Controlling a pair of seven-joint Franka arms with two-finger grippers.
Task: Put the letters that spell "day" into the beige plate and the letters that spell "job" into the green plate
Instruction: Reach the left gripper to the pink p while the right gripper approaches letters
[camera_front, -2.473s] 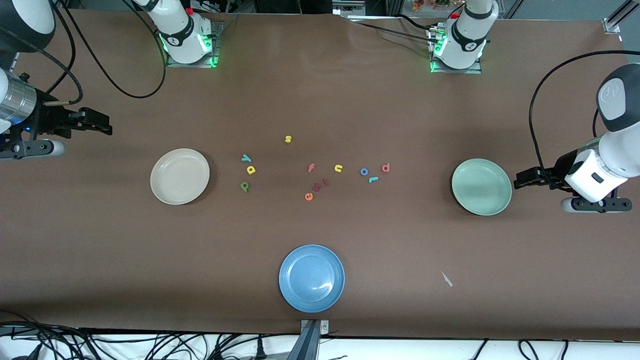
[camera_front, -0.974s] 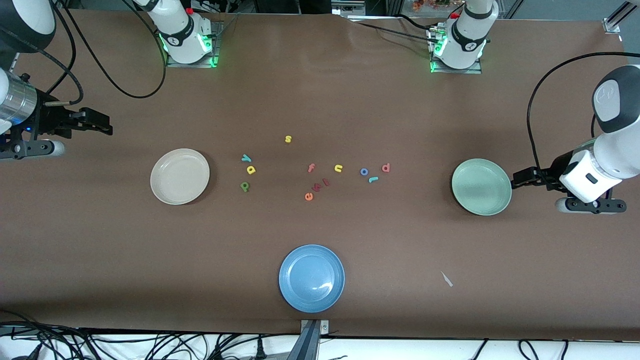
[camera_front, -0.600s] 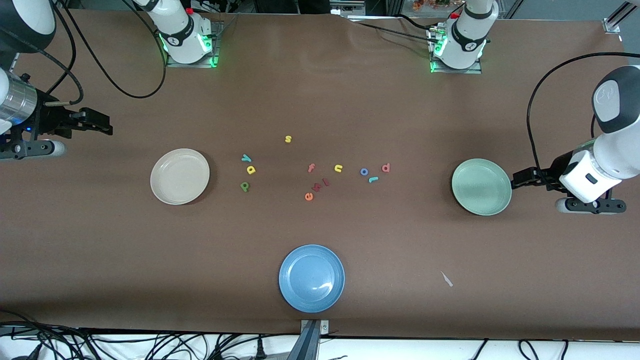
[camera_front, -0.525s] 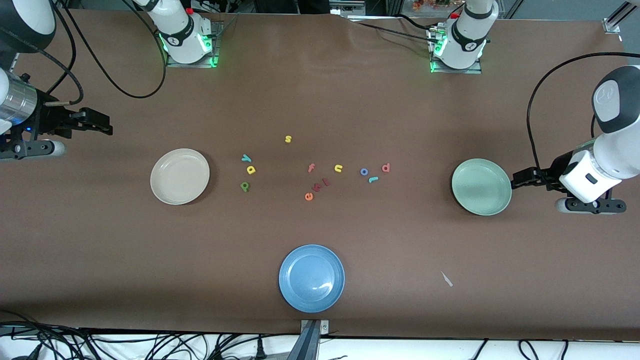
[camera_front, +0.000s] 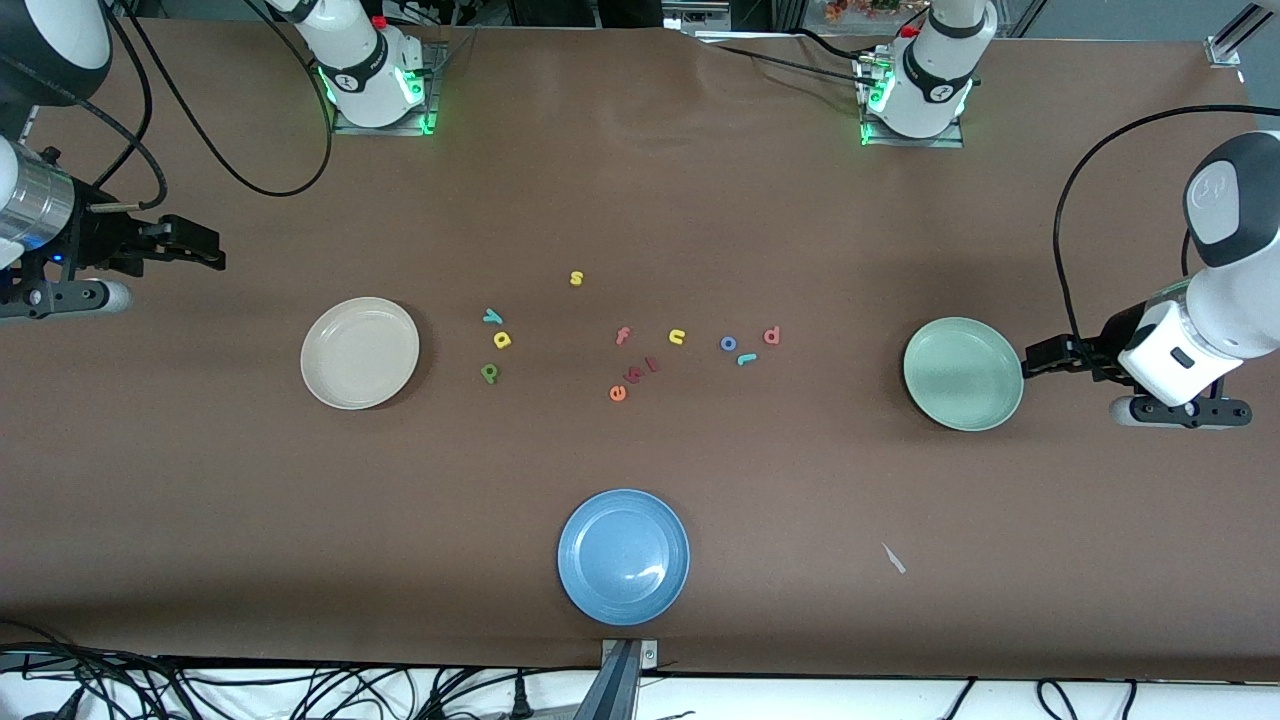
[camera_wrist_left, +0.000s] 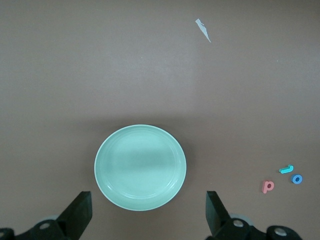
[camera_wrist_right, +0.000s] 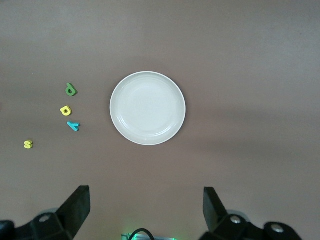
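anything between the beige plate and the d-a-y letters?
Nothing: bare brown table between the round cream-beige plate and the teal y, yellow a and green d foam letters, shown in front and right wrist views.

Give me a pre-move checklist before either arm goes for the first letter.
1. Left end effector open and empty, up at the left arm's end of the table by the green plate: ok.
2. Right end effector open and empty, up past the beige plate at the right arm's end: ok.
3. Both target plates hold nothing: ok.
4. Teal y, yellow a, green d lie separate near the beige plate: ok.
5. Blue o, teal j, red d lie apart, toward the green plate: ok.
6. Any task letter placed yet: not ok.
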